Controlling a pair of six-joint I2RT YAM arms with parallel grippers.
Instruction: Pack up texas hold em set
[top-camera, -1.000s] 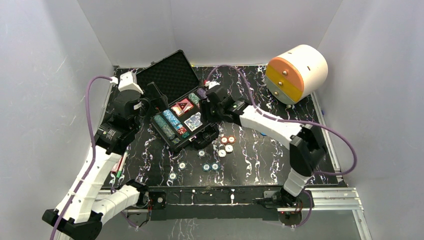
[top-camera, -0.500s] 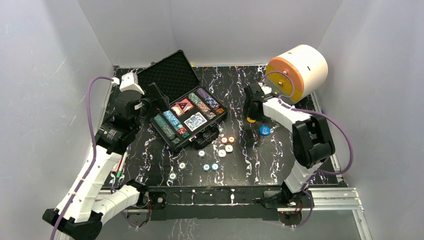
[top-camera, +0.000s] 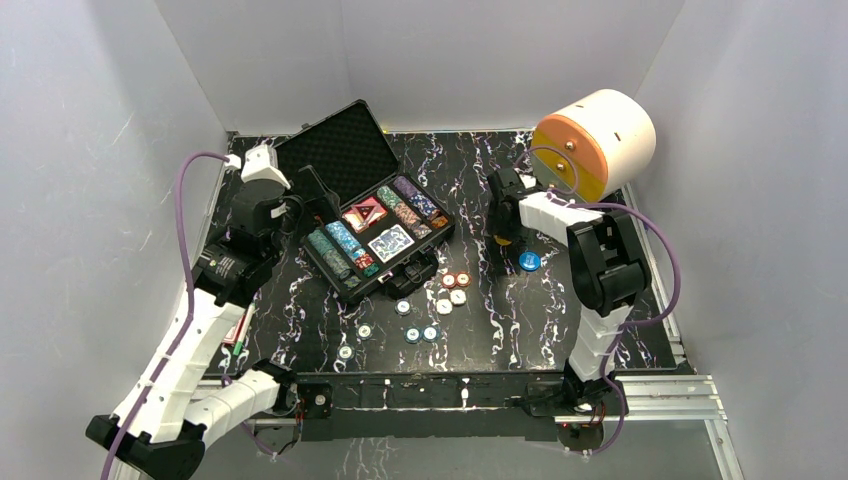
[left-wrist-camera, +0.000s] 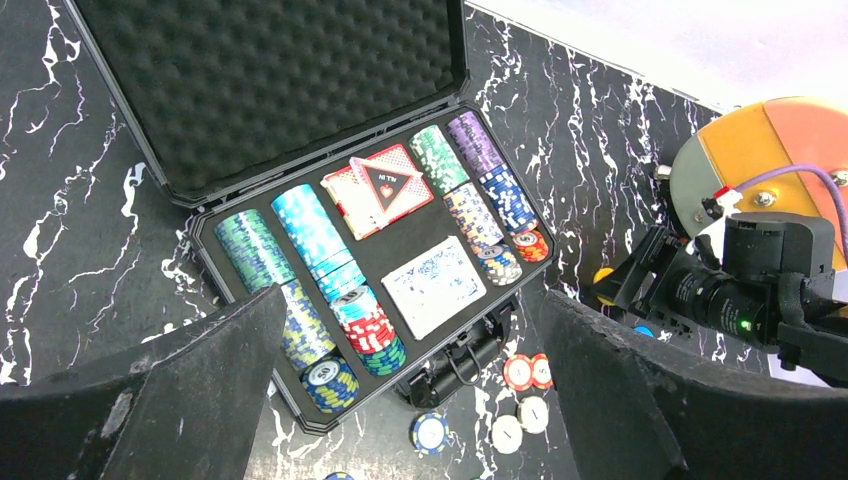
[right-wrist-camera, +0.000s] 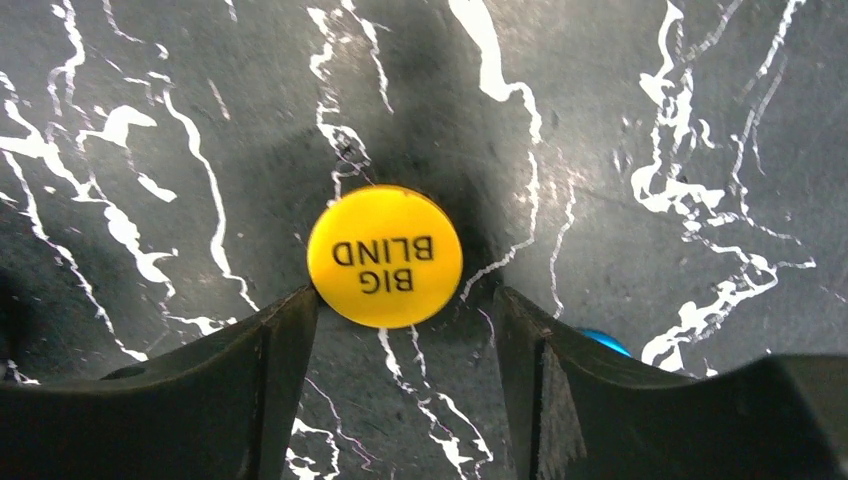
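The black foam-lined case (top-camera: 435, 232) lies open left of centre, holding rows of poker chips (left-wrist-camera: 310, 240), a red card deck (left-wrist-camera: 385, 188) and a blue-white deck (left-wrist-camera: 435, 285). Several loose chips (top-camera: 455, 281) lie on the table in front of it. My left gripper (top-camera: 312, 192) hovers open above the case's left side with nothing between its fingers (left-wrist-camera: 200, 380). My right gripper (right-wrist-camera: 400, 312) points down at the table, open. The yellow "BIG BLIND" button (right-wrist-camera: 385, 256) lies flat between its fingertips, apart from both. The blue button (top-camera: 529, 261) lies beside it, partly hidden in the right wrist view.
A big white cylinder with orange-yellow drawers (top-camera: 593, 145) lies at the back right, close behind my right arm. Grey walls enclose the black marbled table (top-camera: 520, 320). A small red object (top-camera: 237, 330) sits by my left arm at the left edge.
My right arm has swung from the case's right end across to the yellow button and lowered over it, jaws now wider. The left arm has not moved.
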